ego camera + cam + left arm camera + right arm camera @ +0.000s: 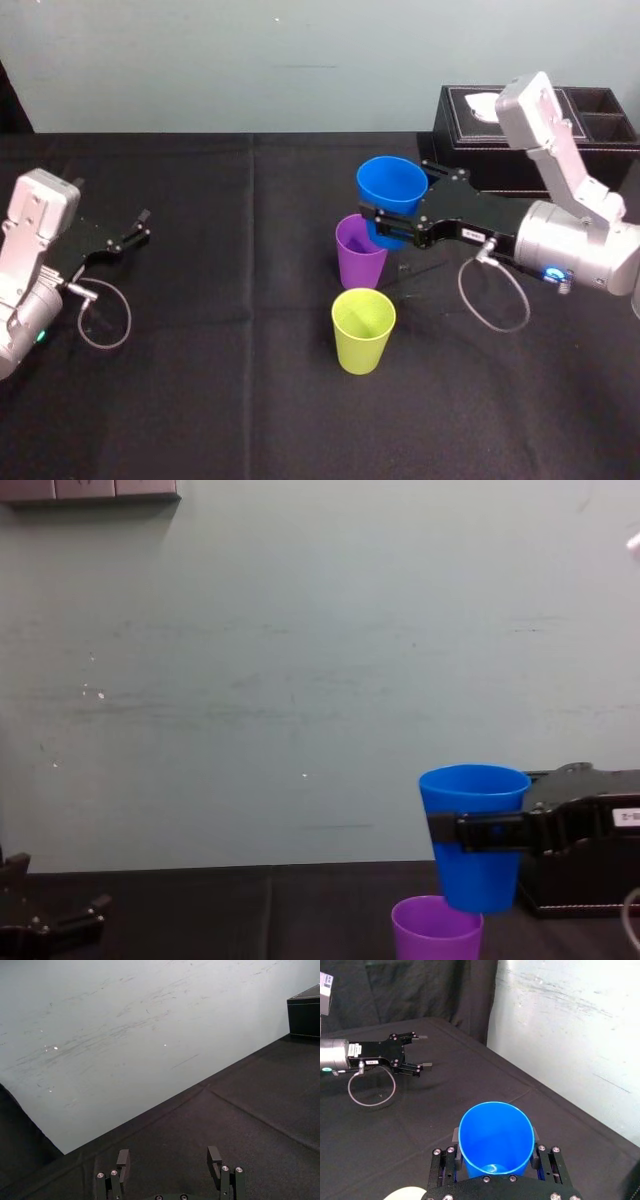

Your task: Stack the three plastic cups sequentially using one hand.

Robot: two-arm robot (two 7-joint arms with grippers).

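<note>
Nearest the table's (200, 400) front edge, the green cup (363, 328) stands upright, mouth open, ready to take or join a stack. Just behind it is the purple cup (358, 252), also upright. The right gripper (396, 205) is clamped across the blue cup (476, 875), holding it upright just over the purple rim, apparently to lower it in. The left gripper (143, 226) is parked by the left edge, fingers apart. A box (470, 130) sits at the far right corner.

Table (200, 400): purple cup (358, 258), yellow-green cup (363, 332), box (465, 125)
</note>
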